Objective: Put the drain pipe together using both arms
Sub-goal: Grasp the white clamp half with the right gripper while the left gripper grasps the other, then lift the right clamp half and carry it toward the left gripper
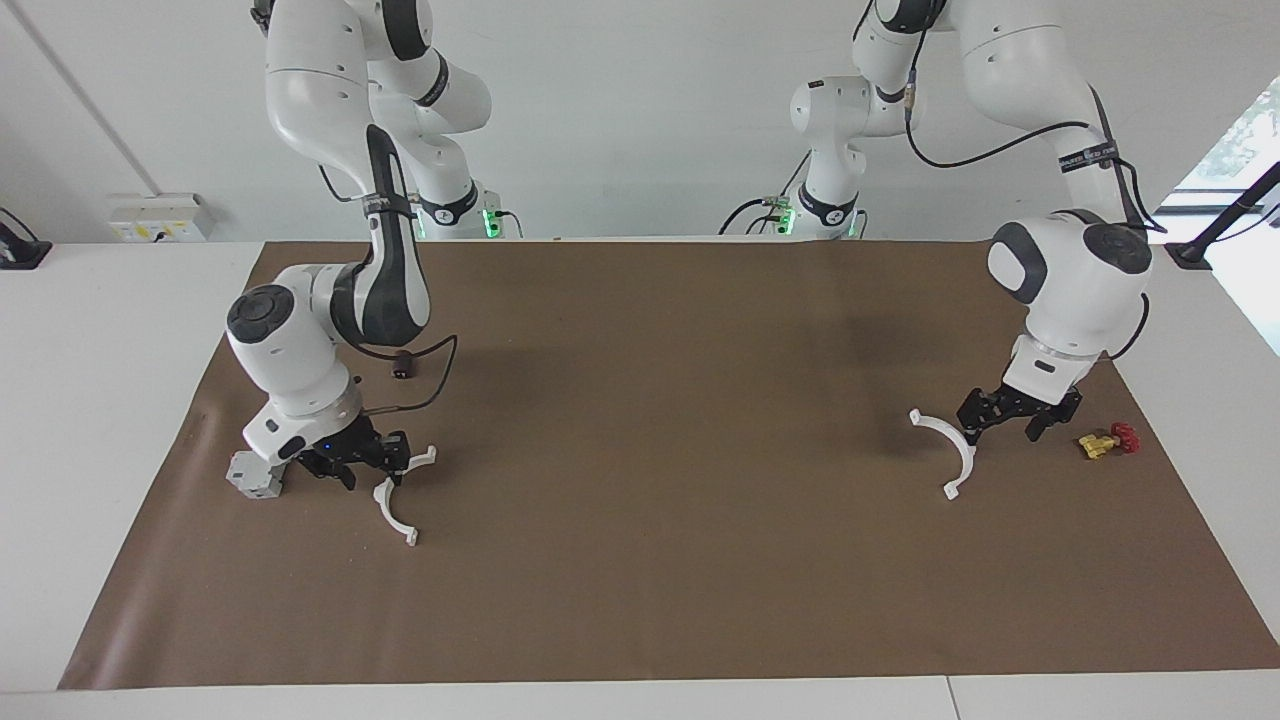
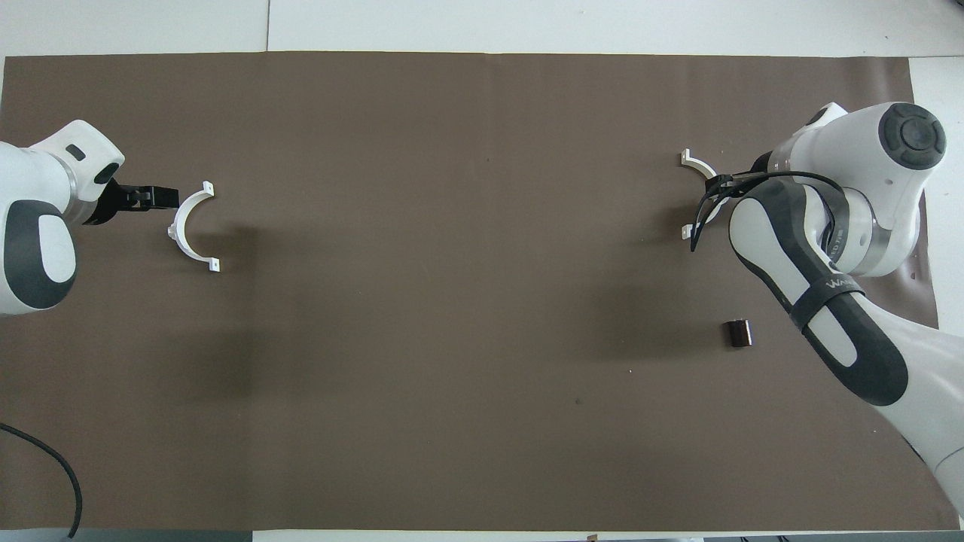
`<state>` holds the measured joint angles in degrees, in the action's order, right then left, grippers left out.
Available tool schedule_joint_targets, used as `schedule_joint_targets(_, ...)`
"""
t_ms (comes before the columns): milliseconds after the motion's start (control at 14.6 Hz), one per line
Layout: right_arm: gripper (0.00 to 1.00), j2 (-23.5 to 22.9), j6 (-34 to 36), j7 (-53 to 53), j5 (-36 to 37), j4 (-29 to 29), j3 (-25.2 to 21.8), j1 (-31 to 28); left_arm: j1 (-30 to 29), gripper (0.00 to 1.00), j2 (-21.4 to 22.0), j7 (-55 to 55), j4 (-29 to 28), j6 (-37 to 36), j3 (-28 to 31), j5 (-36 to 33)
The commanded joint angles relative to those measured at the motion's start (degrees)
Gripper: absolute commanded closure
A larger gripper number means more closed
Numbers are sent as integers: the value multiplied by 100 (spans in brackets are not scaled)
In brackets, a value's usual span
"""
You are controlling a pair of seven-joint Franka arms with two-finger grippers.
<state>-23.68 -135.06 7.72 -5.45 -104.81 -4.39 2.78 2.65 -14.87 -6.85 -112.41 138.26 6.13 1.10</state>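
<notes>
The drain pipe is in two separate pieces, lying well apart at the two ends of the counter [image 1: 640,620]. One white half-ring [image 1: 948,447] sits toward the left arm's end, its arc bulging toward that arm's gripper and its open side facing the middle of the counter. The other half-ring [image 1: 397,497] is toward the right arm's end, turned the mirrored way, so the two open sides face each other across the brown mat [image 2: 467,301]. That orientation suits the job: each piece could be slid inward, and the end tabs would meet without turning either one.

The left gripper [image 1: 978,432] is a little way above the counter with its fingertips at the crown of its half-ring; the jaws look closed onto the thin band there, though whether they truly pinch it or merely touch it is hard to judge. Gripping at the crown would leave both tabs free for mating. The right gripper [image 1: 398,466] is likewise low at the crown of its half-ring, with the arm hiding most of that piece from overhead; I cannot tell how its jaws stand.

A grey blocky part [image 1: 254,476] sits just beside the right gripper, and a small yellow-and-red valve [image 1: 1107,441] lies near the left gripper. A small dark block lies on the mat near the right arm.
</notes>
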Motion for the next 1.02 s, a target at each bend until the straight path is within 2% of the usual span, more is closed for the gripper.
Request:
schedule_joint_targets(0,38,-277,-308,169,-114,145,35,-33,34,1,-217,-9,-88,289,38,-119)
schedule_joint_targets(273,42,-304,-390,169,-114,145,70,-24,34,5,-323,0,-377,368,38,-119)
schedule_joint_targets(478,45,-313,-425,177,-114,92,79,-6,34,5,-341,35,-633,781,38,-119)
schedule_joint_targets(615,46,-313,-416,186,-114,83,79,-15,25,10,-332,44,-633,755,38,-119)
schedule_joint_targets(751,47,-304,-416,204,-114,-13,79,-6,25,27,-332,70,-633,729,29,-119)
schedule_joint_targets(820,47,-287,-416,230,-114,-57,79,-15,25,48,-324,131,-633,720,38,-110)
schedule_joint_targets(956,49,-278,-425,317,-123,-101,79,-23,25,100,-323,472,-633,720,29,-101)
